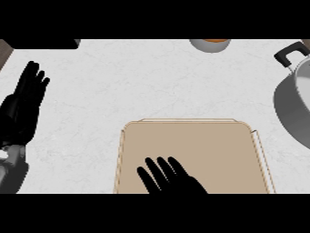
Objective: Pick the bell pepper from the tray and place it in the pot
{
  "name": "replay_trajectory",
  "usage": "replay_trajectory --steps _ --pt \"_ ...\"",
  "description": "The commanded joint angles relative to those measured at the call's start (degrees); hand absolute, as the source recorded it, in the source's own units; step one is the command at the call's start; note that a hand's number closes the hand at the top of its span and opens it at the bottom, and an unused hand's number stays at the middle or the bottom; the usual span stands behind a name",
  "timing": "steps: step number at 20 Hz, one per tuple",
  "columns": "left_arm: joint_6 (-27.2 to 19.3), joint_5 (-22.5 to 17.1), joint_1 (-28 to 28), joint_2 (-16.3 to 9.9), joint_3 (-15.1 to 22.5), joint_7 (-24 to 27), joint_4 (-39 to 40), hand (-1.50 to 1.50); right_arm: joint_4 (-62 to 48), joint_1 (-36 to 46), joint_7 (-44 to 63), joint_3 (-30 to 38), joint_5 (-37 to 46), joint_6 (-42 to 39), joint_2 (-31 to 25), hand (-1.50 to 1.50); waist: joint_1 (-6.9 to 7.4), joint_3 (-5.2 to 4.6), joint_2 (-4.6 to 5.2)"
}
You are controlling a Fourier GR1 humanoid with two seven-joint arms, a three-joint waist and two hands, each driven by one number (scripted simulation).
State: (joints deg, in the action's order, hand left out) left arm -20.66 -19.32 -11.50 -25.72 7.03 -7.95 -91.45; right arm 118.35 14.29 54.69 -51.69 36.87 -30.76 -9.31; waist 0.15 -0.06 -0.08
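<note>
My right robot hand (pixel 171 178) came in from the lower edge of the head view and lay over the near part of the tray (pixel 133 136), its fingers straight and spread, pointing away from me and holding nothing. I could not tell whether it touched the tray's floor or hung just above it. The tray was a tan, shallow rectangle with clipped far corners, set on the white marbled worktop (pixel 150 77) a little right of centre, and every part of its floor that I could see was bare; the bell pepper showed nowhere in the view, and if it sat under my hand I could not tell. My left robot hand (pixel 23 102) stood at the left edge, well apart from the tray, open with fingers up and slightly fanned, its grey forearm (pixel 3 170) rising from the lower left corner. To the right, past the tray's far right corner and apart from it, the grey pot (pixel 298 109) was cut off by the right edge; its pale inside looked empty where visible, and a black handle (pixel 290 53) stuck out from its far rim. At the far edge sat a small grey bowl (pixel 209 45) with something orange in it, and a dark object (pixel 43 43) lay at the far left.
</note>
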Motion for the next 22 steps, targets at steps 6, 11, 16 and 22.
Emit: replay_trajectory --steps 6,11,16,22 --pt "1.42 0.91 0.24 0.15 -1.62 -2.53 -1.85 0.0 -4.98 -2.76 7.31 -3.78 8.94 -1.7 2.8 -1.5 -0.1 0.05 -0.07" --pt "-1.63 5.89 -0.2 4.82 0.61 -3.5 -2.87 0.0 -6.27 -3.72 2.31 -1.06 9.86 -3.57 2.85 -1.5 -0.14 0.06 0.01" --pt "4.56 4.13 -1.69 3.74 -5.38 -2.52 1.4 0.0 -6.54 -6.4 -3.23 0.4 13.48 -2.16 0.56 -1.5 -0.28 0.06 0.05" --pt "4.8 6.9 0.95 5.62 -4.71 -2.87 -2.05 0.0 -14.14 -5.8 -7.06 4.64 15.76 -0.37 2.46 -1.5 -0.1 0.06 0.05"
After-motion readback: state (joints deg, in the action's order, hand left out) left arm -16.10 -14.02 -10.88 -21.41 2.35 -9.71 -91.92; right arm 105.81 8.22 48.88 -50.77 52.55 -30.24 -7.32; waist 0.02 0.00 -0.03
